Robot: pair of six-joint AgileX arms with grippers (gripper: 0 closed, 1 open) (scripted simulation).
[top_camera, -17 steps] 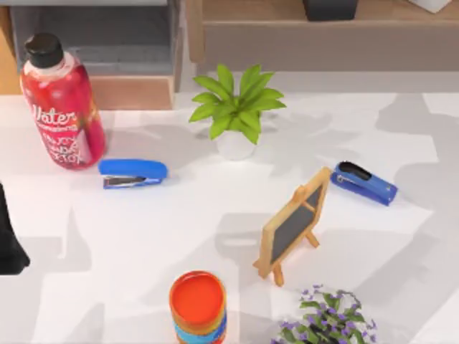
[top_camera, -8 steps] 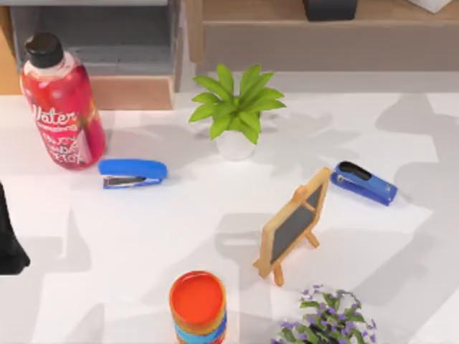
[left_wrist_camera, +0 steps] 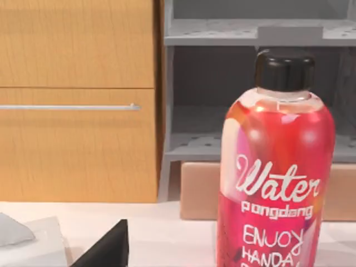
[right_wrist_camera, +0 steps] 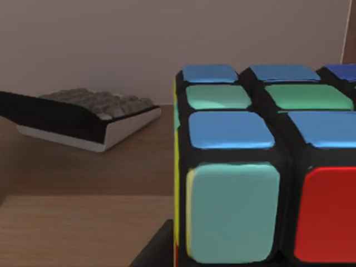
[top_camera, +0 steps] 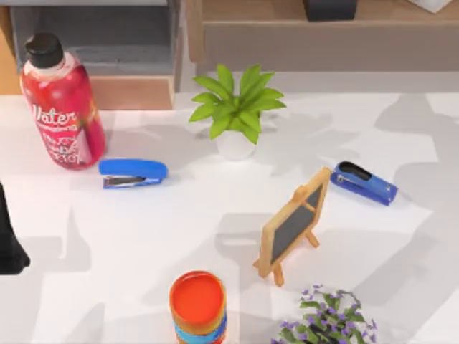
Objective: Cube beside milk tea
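Right wrist view: cube [right_wrist_camera: 261, 167] looming close; rigid, slick faces, so you're wanting opposite flat sides; end effector state untellable.

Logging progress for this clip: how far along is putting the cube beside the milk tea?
Done: nothing yet. The cube sits on a wooden surface, close before the right wrist camera, not beside the orange-topped cup, presumably the milk tea. In hand: the right arm's approach; a grasp cannot be confirmed. The left arm is parked at the table's left edge. Left: carry and place.
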